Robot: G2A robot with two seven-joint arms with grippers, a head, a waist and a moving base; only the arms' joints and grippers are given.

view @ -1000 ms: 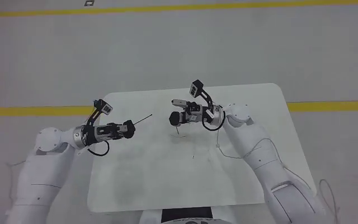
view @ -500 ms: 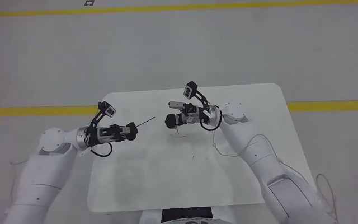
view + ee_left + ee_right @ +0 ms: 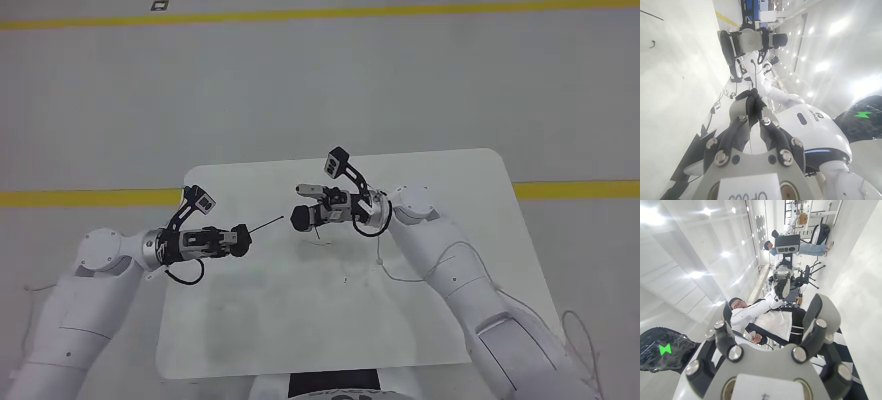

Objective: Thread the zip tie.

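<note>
In the top view the left arm lies over the left side of the white bench (image 3: 450, 300), with its left end effector (image 3: 243, 238) pointing toward the middle. Its fingers are pressed together, pinching one end of the thin black zip tie (image 3: 265, 227). The strap runs straight out from that grip, off the bench surface, slanting toward the far right. The left wrist view shows the same: the left end effector (image 3: 753, 96) is clamped shut on the zip tie (image 3: 755, 75), which sticks out past the fingertips toward the other arm. The strap's free tip ends just beside the right end effector (image 3: 297, 217), which faces it from the right; whether the two touch cannot be told. In the right wrist view the right end effector (image 3: 770, 308) has its fingers spread wide apart with nothing between them. Just below it in the top view a short dark sliver (image 3: 317, 233) lies on the bench. Further right a thin white cable (image 3: 385, 262) rests beside the right forearm.
</note>
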